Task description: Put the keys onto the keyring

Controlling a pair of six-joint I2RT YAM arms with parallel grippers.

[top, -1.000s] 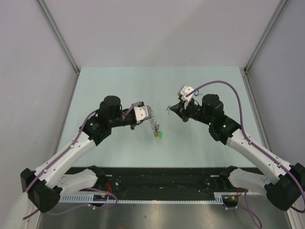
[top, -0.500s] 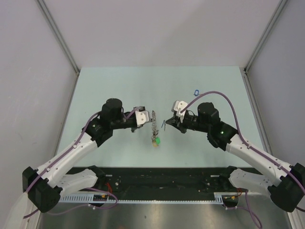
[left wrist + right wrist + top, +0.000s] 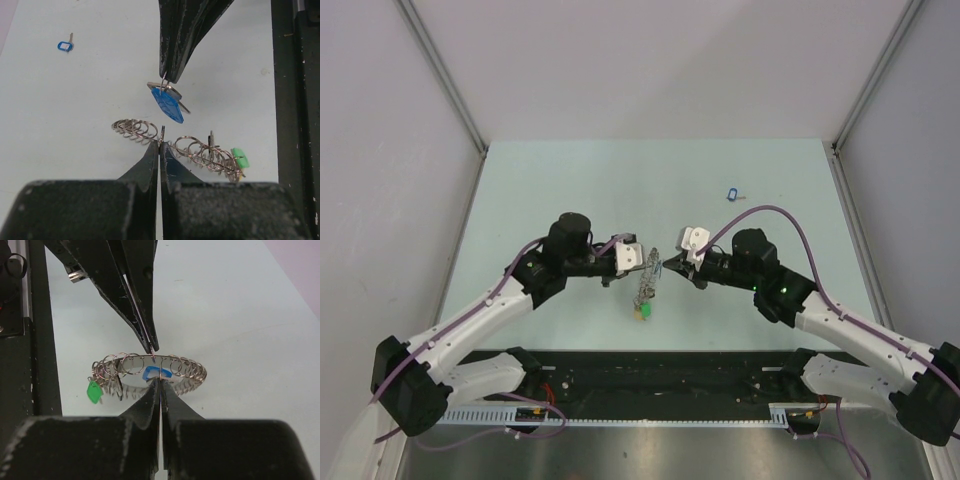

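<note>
My left gripper (image 3: 642, 258) is shut on the rim of the keyring (image 3: 645, 285), a silver ring fringed with small rings and a green tag (image 3: 642, 312), and holds it above the table. In the left wrist view the fingertips (image 3: 160, 144) pinch the keyring (image 3: 200, 150). My right gripper (image 3: 665, 262) is shut on the small wire loop of a blue-tagged key (image 3: 168, 105) and holds it right against the keyring (image 3: 185, 367); the blue tag (image 3: 152, 373) sits just left of my right gripper (image 3: 160, 381). A second blue-tagged key (image 3: 732, 193) lies on the table at the far right.
The black rail (image 3: 660, 375) runs along the near table edge, under both arms. Grey walls enclose the pale green table (image 3: 570, 180) on the left, back and right. The loose blue key also shows in the left wrist view (image 3: 65, 46).
Both grippers have moved toward each other over the table's middle. The right brought the blue-tagged key down and left to the keyring; the left carried the keyring right.
</note>
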